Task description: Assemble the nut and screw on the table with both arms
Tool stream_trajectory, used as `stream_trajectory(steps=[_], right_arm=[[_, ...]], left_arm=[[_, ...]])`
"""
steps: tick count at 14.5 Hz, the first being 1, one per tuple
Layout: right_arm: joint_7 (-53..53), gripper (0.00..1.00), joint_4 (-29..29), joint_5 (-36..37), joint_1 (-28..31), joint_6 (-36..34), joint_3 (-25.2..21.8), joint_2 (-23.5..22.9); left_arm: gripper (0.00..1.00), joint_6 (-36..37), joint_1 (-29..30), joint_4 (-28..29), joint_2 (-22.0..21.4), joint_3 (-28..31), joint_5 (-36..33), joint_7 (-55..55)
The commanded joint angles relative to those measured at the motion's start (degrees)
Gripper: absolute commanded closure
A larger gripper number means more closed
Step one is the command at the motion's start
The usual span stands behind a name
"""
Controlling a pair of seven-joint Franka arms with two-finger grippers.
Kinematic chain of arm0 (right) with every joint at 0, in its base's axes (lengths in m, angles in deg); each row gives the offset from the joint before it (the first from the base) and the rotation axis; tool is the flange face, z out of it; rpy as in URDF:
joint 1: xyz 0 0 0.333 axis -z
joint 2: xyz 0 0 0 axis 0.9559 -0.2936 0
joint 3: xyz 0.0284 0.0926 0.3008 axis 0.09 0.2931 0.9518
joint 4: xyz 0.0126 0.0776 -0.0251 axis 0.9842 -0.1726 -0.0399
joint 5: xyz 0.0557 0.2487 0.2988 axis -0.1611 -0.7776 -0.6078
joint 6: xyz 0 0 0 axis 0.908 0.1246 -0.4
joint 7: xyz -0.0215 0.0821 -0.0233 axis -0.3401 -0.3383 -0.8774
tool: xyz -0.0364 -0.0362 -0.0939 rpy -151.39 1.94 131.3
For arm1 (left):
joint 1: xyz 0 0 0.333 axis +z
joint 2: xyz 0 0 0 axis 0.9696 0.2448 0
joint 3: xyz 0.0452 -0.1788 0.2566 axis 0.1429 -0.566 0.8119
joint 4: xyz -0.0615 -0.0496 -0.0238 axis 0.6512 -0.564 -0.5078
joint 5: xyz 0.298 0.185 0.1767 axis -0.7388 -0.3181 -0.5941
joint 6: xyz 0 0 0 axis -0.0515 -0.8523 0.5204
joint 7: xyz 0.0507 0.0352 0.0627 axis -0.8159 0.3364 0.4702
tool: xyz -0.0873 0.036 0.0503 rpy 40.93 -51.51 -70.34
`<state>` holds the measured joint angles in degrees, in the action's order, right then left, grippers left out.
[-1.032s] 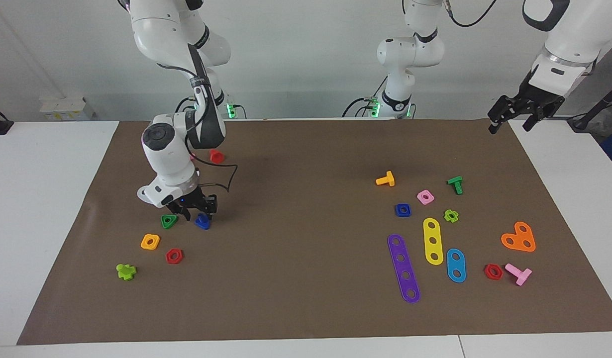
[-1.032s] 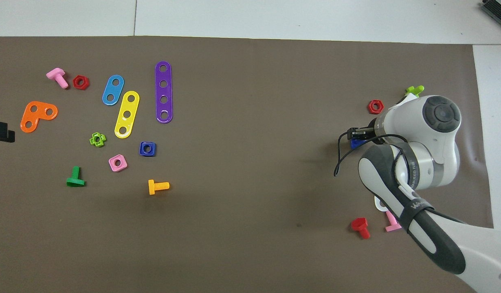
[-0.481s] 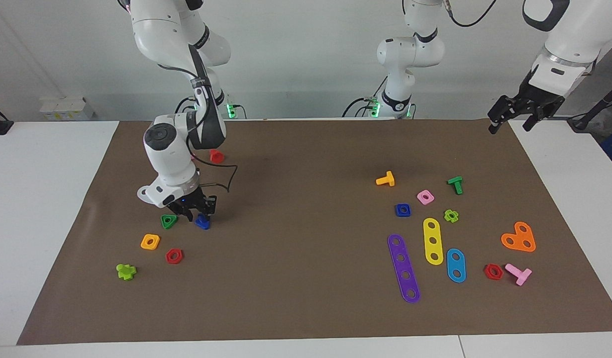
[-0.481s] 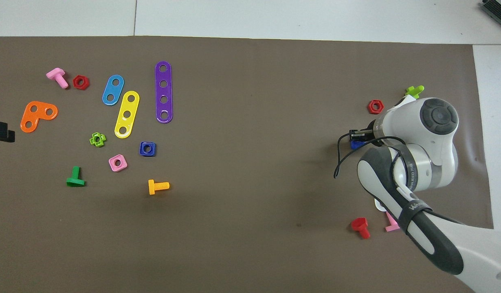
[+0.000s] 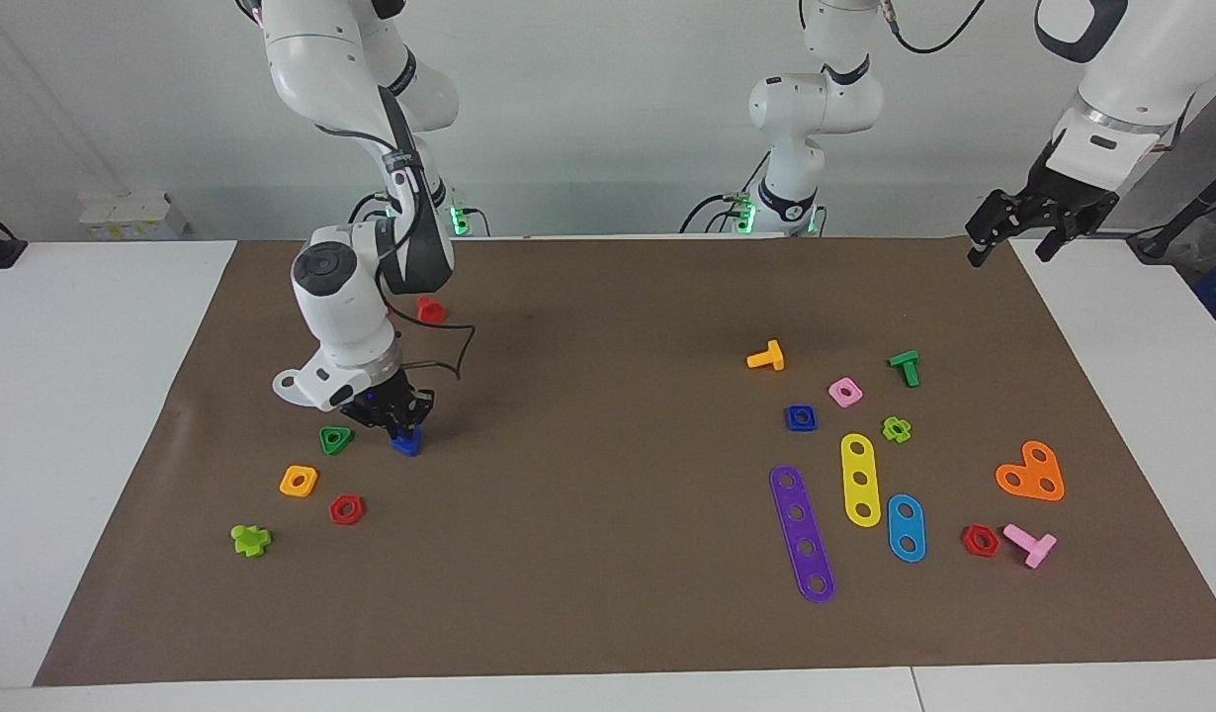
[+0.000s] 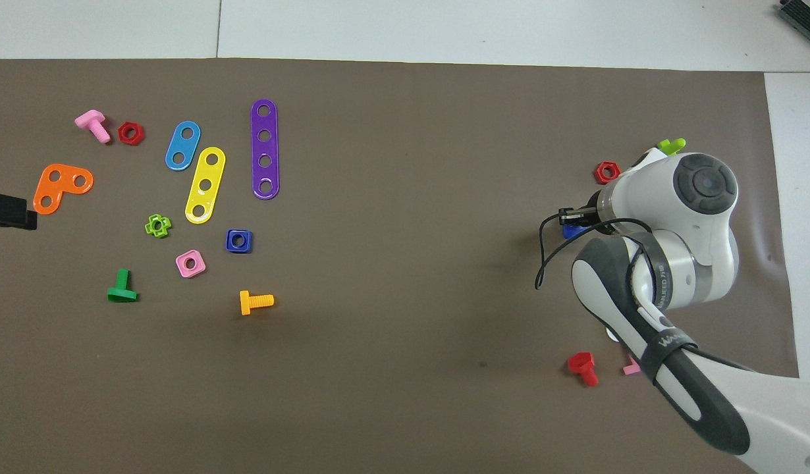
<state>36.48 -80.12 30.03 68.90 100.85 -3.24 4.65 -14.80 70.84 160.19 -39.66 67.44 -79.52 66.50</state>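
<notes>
The dark-blue screw (image 5: pixel 406 443) lies on the brown mat (image 5: pixel 608 554) toward the right arm's end of the table, beside a green triangular nut (image 5: pixel 335 439). My right gripper (image 5: pixel 394 423) is down on the screw with its fingers shut on it. In the overhead view only a blue corner of the screw (image 6: pixel 571 231) shows under the right gripper (image 6: pixel 576 220). The dark-blue square nut (image 5: pixel 800 417) lies flat toward the left arm's end; it also shows in the overhead view (image 6: pixel 238 240). My left gripper (image 5: pixel 1011 249) hangs open in the air over the mat's corner and waits.
An orange square nut (image 5: pixel 299 481), a red hex nut (image 5: pixel 346 509) and a lime piece (image 5: pixel 250 539) lie farther from the robots than the screw. A pink nut (image 5: pixel 845 392), an orange bolt (image 5: pixel 766 356) and a purple strip (image 5: pixel 802 532) surround the blue nut.
The right gripper's fingers have closed in on the blue screw, and the right arm's wrist has tilted up a little. The left gripper has barely moved.
</notes>
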Motion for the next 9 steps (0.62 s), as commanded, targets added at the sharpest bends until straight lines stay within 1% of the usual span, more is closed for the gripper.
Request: stream_trajectory(steps=[1,2,3,4,5,6,7,8,9], right_arm=[[7.18,1.00,3.85,0.58,-4.13,-3.23,0.59,0.11],[11.40,1.00,3.94,0.58,-5.88,-2.70,0.59,0.02],[14.75,1.00,3.94,0.50,-7.99,-2.52,0.59,0.02],[17.57,1.00,4.03,0.41,-9.49,-2.35,0.59,-0.15],[20.73,1.00,4.03,0.32,-11.33,-1.74,0.68,-0.68],[24.15,1.00,4.11,0.23,-14.40,-0.34,0.59,-1.29],[26.71,1.00,4.20,0.58,-15.91,0.46,0.59,-1.73],[27.61,1.00,4.46,0.76,-16.53,0.38,0.59,-1.91],[28.05,1.00,4.55,0.67,-17.41,0.47,0.59,-2.00]], left_arm=[[0.00,-1.64,-0.90,2.15,-1.76,0.39,-0.99,-0.03],[0.00,-3.92,-1.34,3.02,-1.76,0.30,-0.65,0.23],[0.00,-4.55,-2.21,3.90,-1.42,0.21,-0.29,0.24],[0.00,-5.16,-4.40,3.82,-0.46,0.30,0.67,0.06],[0.00,-6.30,-5.46,4.34,1.99,0.39,1.72,0.06],[0.00,-7.70,-5.99,4.44,4.45,0.30,1.99,0.06],[0.00,-9.81,-7.74,4.52,7.17,0.30,2.43,0.06],[0.01,-13.31,-8.63,5.13,10.16,0.30,3.04,0.06],[0.01,-17.61,-8.81,7.14,11.58,0.30,4.09,0.06]])
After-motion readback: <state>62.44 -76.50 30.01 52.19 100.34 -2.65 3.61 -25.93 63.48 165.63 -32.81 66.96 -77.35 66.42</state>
